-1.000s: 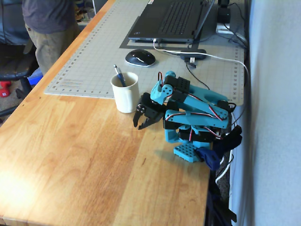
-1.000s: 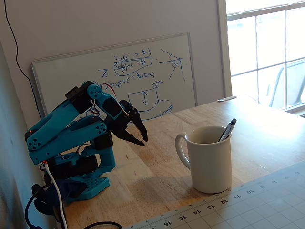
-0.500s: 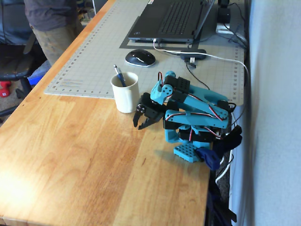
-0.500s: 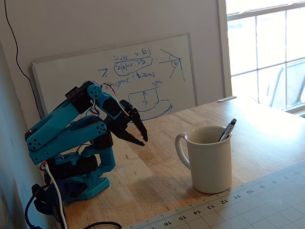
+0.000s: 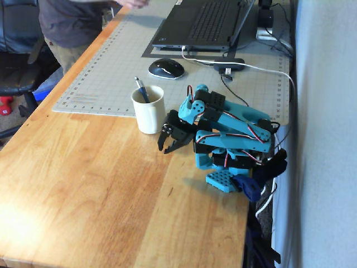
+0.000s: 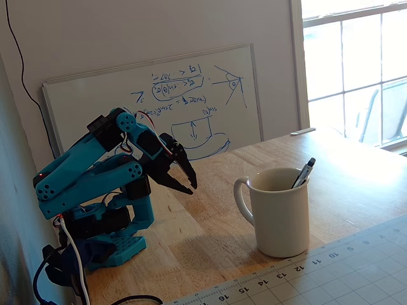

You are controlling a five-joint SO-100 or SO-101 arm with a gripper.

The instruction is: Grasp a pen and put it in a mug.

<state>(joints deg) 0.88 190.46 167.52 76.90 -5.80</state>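
Observation:
The cream-white mug (image 5: 149, 110) stands upright on the wooden table, at the near edge of the grey cutting mat; it also shows in a fixed view (image 6: 280, 213) with its handle turned towards the arm. The dark blue pen (image 5: 141, 90) stands inside the mug, leaning on the rim, its upper end sticking out (image 6: 304, 173). My gripper (image 5: 169, 146) is held over the table at about the height of the mug's rim, to the right of the mug and apart from it. In a fixed view the gripper (image 6: 188, 185) is empty, its black jaws nearly together.
A black computer mouse (image 5: 165, 68) and an open laptop (image 5: 203, 25) lie on the grey cutting mat (image 5: 106, 72) behind the mug. A person (image 5: 70, 22) stands at the table's far left. A whiteboard (image 6: 159, 101) leans on the wall behind the arm.

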